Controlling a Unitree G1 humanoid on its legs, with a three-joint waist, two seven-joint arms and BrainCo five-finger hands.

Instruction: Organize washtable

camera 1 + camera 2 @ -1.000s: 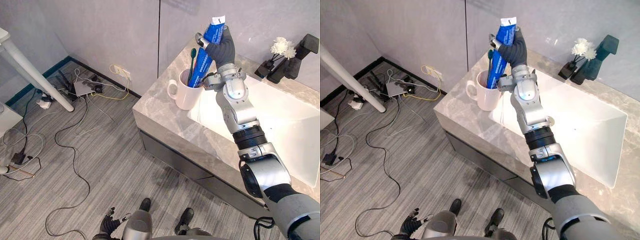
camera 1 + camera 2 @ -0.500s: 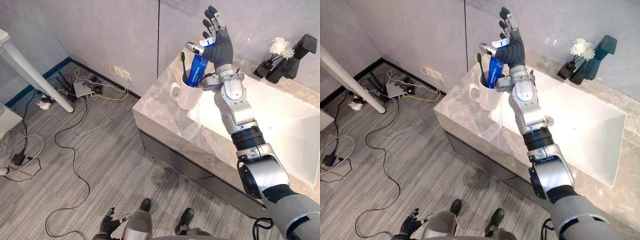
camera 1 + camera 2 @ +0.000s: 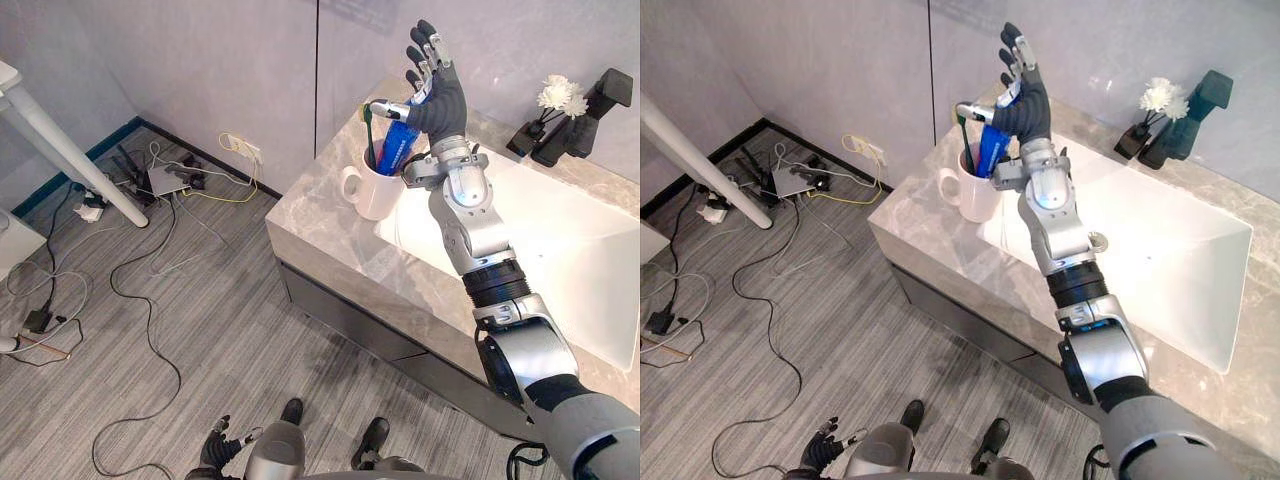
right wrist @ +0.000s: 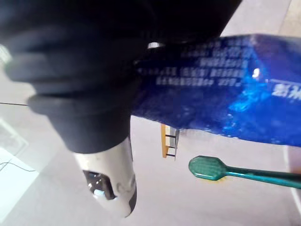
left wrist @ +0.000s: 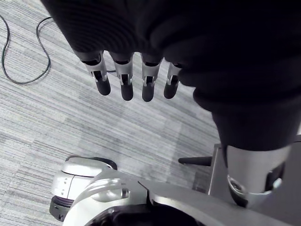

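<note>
Left eye view: the right hand [image 3: 440, 98], fingers spread, sits over the blue toothpaste tube [image 3: 399, 150] standing in the white ceramic mug [image 3: 374, 195] on the grey marble table [image 3: 320, 226]. Left wrist view: left hand [image 5: 126, 86] hangs, fingers straight.

A grey marble counter [image 3: 320, 225] takes up the right of the frame, with a white sink [image 3: 585, 245] set into it. A white mug [image 3: 372, 192] stands near its upper left corner, beside the sink. At the upper right, white flowers [image 3: 565, 96] stand just beside a black tap [image 3: 598, 105].
</note>
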